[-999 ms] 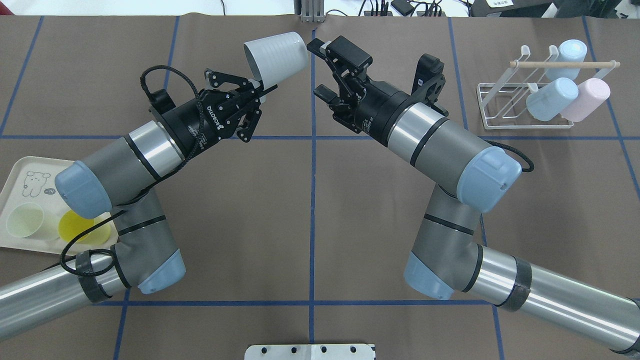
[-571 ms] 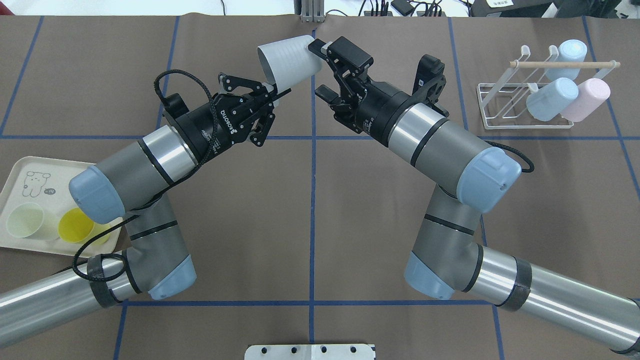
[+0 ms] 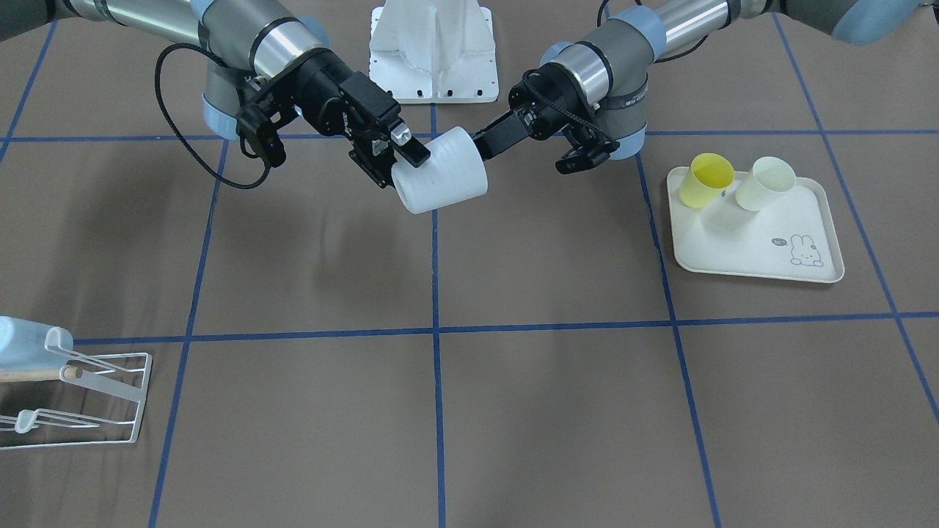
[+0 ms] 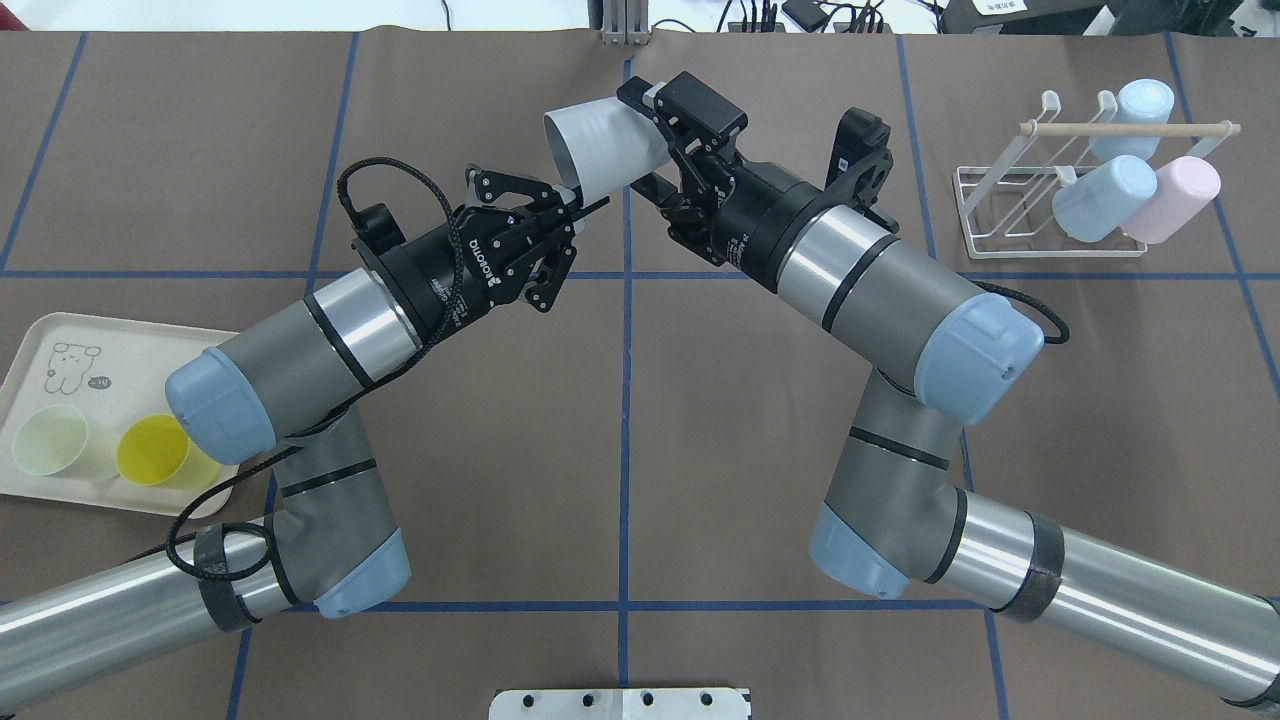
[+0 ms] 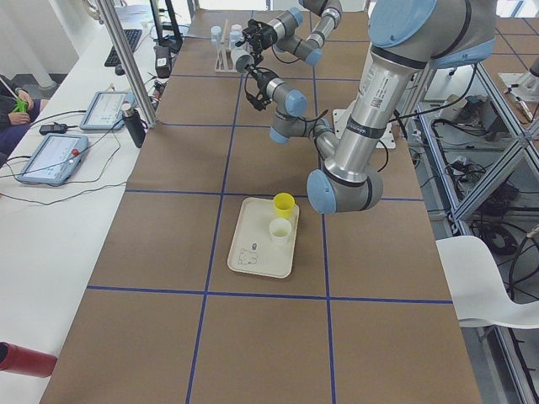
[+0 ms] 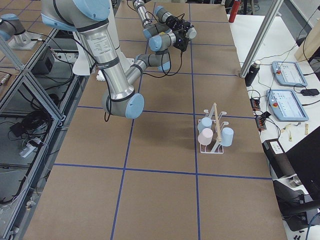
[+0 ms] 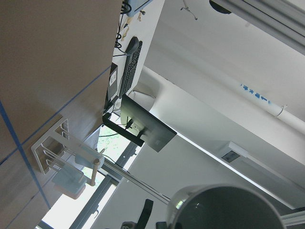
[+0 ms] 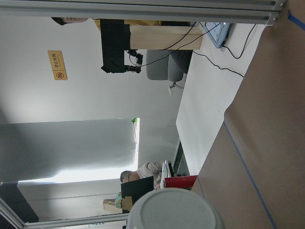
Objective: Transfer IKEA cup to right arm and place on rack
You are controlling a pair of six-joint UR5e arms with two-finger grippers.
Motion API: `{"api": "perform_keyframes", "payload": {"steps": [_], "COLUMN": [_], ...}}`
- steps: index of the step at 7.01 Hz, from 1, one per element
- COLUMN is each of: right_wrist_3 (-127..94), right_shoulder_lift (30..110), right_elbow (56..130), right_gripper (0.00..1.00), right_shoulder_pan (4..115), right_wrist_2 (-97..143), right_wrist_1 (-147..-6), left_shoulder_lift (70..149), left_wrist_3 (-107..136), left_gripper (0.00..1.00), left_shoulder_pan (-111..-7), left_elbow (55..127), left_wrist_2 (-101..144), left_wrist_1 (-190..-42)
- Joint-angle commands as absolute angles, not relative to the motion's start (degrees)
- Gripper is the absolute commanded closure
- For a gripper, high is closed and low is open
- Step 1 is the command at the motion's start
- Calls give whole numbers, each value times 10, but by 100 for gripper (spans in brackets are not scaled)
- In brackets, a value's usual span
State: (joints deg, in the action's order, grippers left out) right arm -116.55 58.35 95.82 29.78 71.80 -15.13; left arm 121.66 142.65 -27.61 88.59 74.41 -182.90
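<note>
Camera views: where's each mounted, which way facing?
Front-facing: across the table, facing the robot; left arm on view's right, right arm left.
Overhead: behind the robot, looking forward-down; both arms.
Exterior left: table's end; left arm near.
Exterior right: opposite end; right arm near.
Left wrist: toward rack; no arm.
Right wrist: at white cup's base; no arm.
Shared: overhead and left wrist both show the rack.

Over mid-table the cup (image 4: 600,145) lies between left gripper (image 4: 577,198) and right gripper (image 4: 640,140), with the tray (image 4: 130,342) at the robot's left and the rack (image 4: 1050,254) at its right.
</note>
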Motion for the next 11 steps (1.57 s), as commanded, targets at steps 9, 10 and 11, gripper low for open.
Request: {"api": "perform_keyframes", "payload": {"steps": [9, 10, 11], "right_wrist_3": [-1167, -1167, -1168], "right_shoulder_lift": [583, 583, 583], "right_elbow": [959, 960, 961], "right_gripper": [100, 100, 100], "right_shoulder_pan": [299, 301, 305], "right_wrist_2": [718, 718, 718], "right_wrist_1": [-152, -152, -152], "left_shoulder_lift": [1221, 1220, 1217], "left_wrist_3": [1422, 1420, 1413], "left_gripper": [15, 0, 0], "left_shoulder_pan": [-267, -268, -269], "left_elbow": [891, 892, 892], "left_wrist_2": [739, 736, 735], "left_wrist_1": [-1836, -1835, -1835]}}
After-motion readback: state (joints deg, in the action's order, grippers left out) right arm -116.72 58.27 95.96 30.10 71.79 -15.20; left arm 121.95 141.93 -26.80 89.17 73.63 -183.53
